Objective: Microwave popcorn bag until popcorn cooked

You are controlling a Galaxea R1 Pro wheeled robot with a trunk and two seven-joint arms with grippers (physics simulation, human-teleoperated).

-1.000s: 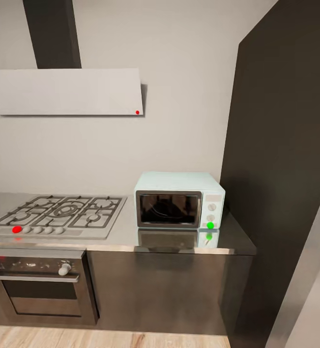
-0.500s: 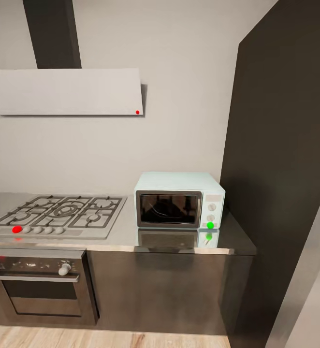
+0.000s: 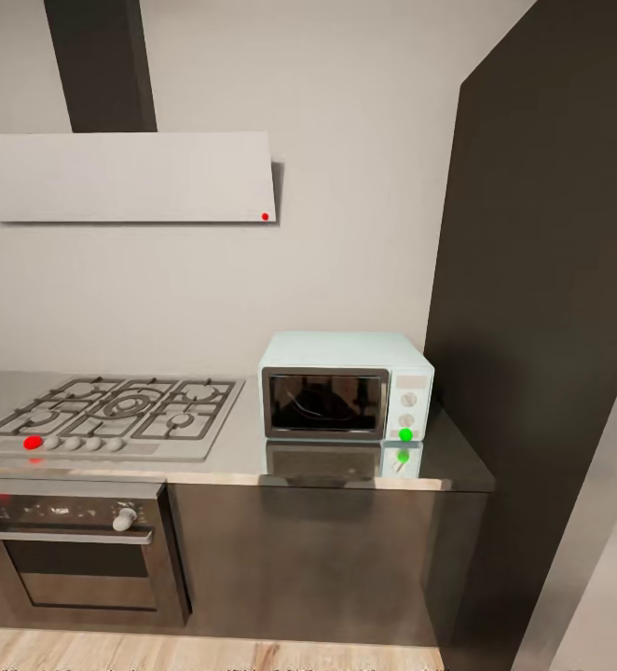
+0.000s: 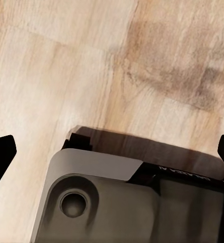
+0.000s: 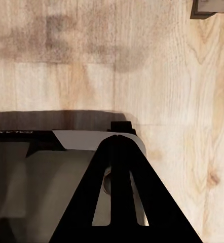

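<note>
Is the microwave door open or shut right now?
Shut. The microwave sits on the countertop with its dark glass door flush in its grey frame; a green light glows on its panel.

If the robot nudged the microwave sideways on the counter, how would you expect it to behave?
The microwave would probably slide rather than tip: it is a low, wide box sitting flat. The counter is glossy enough to mirror its front, so it may slip fairly easily. Its dark glass door looks like the fragile part, so pushing on the pale casing seems safer.
</note>
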